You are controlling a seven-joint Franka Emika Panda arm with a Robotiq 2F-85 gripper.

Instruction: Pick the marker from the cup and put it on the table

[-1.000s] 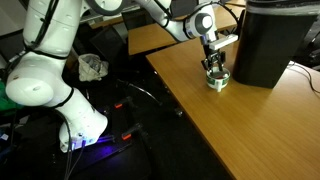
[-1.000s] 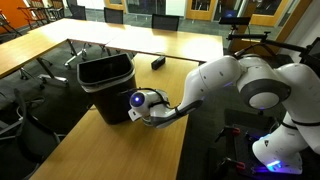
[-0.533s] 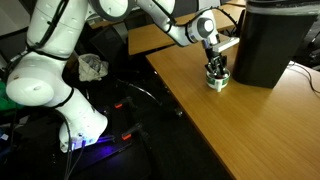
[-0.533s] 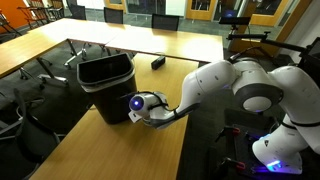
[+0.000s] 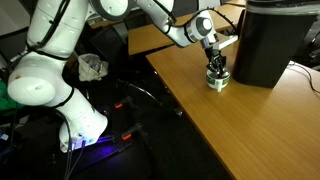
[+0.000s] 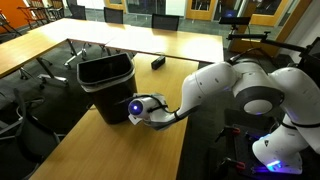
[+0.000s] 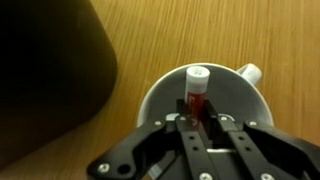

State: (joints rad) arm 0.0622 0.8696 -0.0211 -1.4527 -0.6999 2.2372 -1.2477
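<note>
Wrist view: my gripper (image 7: 200,128), poised in the mouth of the cup (image 7: 158,100), has its fingers closed narrowly against the marker (image 7: 197,92). The marker stands upright inside the cup. The cup rests on the table (image 7: 200,30), near the black bin (image 7: 40,80).

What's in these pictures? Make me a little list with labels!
cup: white, round, standing on the light wood table
marker: red with a pale top, upright inside the cup
pincer: over the cup, fingers either side of the marker, grip unclear
black bin: on the table, beside the cup
</note>
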